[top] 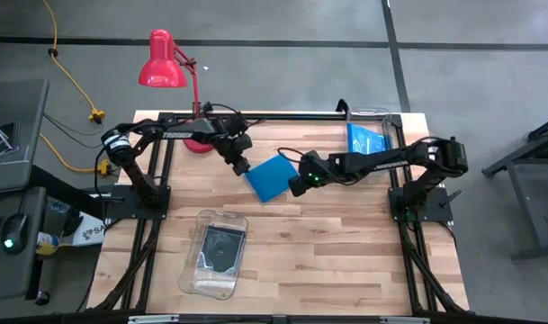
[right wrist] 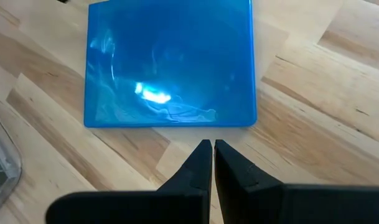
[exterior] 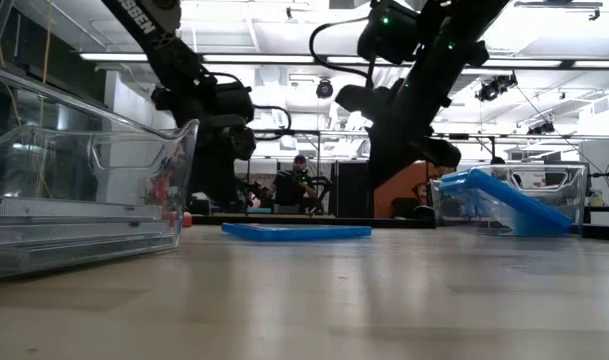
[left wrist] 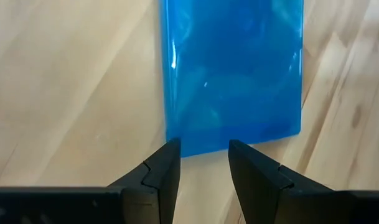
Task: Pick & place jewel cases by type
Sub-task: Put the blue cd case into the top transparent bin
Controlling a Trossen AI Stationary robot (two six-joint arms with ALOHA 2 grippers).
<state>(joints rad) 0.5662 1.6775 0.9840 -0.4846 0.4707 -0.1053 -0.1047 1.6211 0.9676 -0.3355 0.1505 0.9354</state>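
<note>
One bright blue jewel case [top: 272,178] [exterior: 296,231] lies flat on the wooden table near its middle. My left gripper [top: 241,166] [left wrist: 205,149] is open at the case's left edge [left wrist: 233,140], its fingertips over that edge. My right gripper [top: 297,186] [right wrist: 209,144] is shut and stands just short of the case's right edge [right wrist: 170,121], apart from it. A dark jewel case [top: 221,247] lies inside the clear bin [top: 191,270] on the near left. More blue cases [top: 363,139] [exterior: 509,200] lean tilted in the clear bin [top: 386,117] at the far right. My left gripper has its open fingertips [left wrist: 167,155] over the blue case's left edge, coming from the table's far left and slanting down. I cannot tell whether they touch the case, which lies flat on the table.
A red desk lamp [top: 166,63] stands at the far edge, behind my left arm. The near-left bin [exterior: 84,190] fills the low view's left side. Bare wood [top: 345,243] spreads across the near right of the table. A person [exterior: 299,185] is in the room behind.
</note>
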